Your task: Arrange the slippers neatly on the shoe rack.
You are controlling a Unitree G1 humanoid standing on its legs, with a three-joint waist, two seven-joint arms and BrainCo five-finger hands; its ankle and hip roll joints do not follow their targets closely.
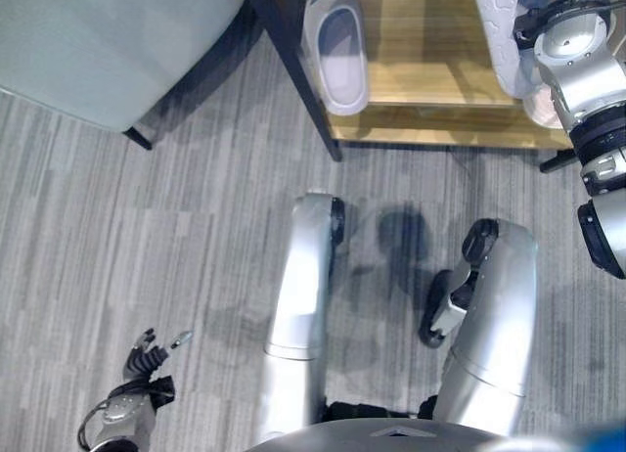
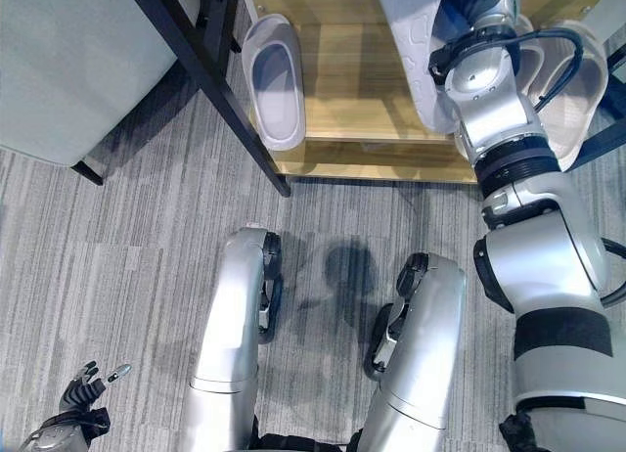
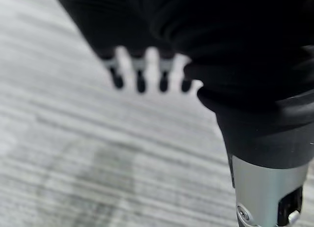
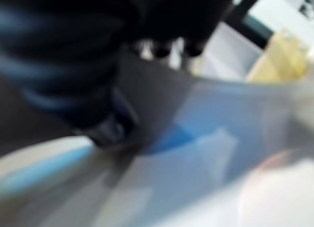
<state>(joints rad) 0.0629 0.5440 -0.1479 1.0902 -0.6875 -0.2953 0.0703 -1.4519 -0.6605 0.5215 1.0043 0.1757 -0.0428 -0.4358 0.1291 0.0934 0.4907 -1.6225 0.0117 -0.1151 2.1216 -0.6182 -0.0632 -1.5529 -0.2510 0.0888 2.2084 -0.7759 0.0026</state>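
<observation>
On shoe rack (image 2: pixel 391 90): slipper (image 2: pixel 275 80) lengthwise front-to-back; left hand (image 1: pixel 142 369) fingers relaxed; right hand's grip unclear.

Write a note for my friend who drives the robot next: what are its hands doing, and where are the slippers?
Left hand: low over the grey carpet, fingers relaxed, holding nothing.
Right hand: reached onto the wooden shoe rack at a white slipper; its fingers are hidden, so the grip is unclear.
Another white slipper already lies on the rack's left end, opening up.
Left to do: settle the right-side slipper neatly and draw the arm back.
</observation>
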